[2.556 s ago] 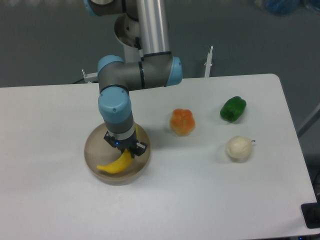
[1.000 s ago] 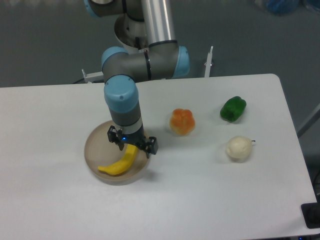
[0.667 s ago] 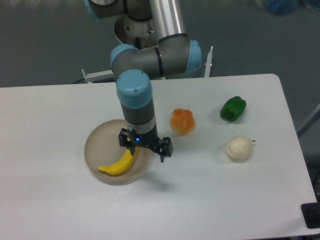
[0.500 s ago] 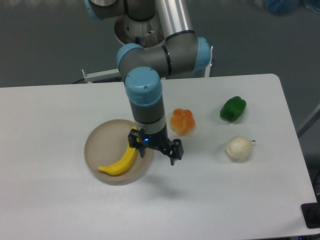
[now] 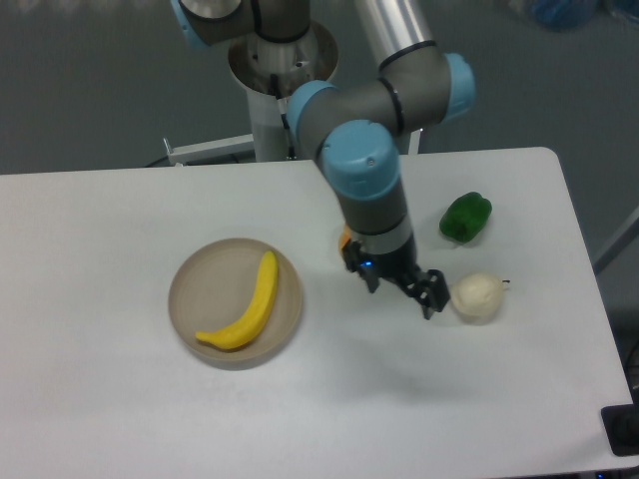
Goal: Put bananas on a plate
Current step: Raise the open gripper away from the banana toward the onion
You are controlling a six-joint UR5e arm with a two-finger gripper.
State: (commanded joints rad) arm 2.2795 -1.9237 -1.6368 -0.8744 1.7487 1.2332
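A curved bright-yellow banana (image 5: 246,308) lies inside the round beige-grey plate (image 5: 192,289) at the left of the white table. My gripper (image 5: 401,290) is open and empty. It hangs above the table well to the right of the plate, between the plate and a white round item. Its arm hides most of the orange lumpy fruit behind it.
A green pepper (image 5: 465,218) sits at the right rear of the table. A white round vegetable (image 5: 477,296) lies just right of the gripper. A sliver of the orange fruit (image 5: 343,239) shows behind the arm. The robot base column (image 5: 280,60) stands at the back edge.
The gripper let go of the banana, which now lies in the plate. The gripper rose and moved right, from over the plate to beside the white vegetable.
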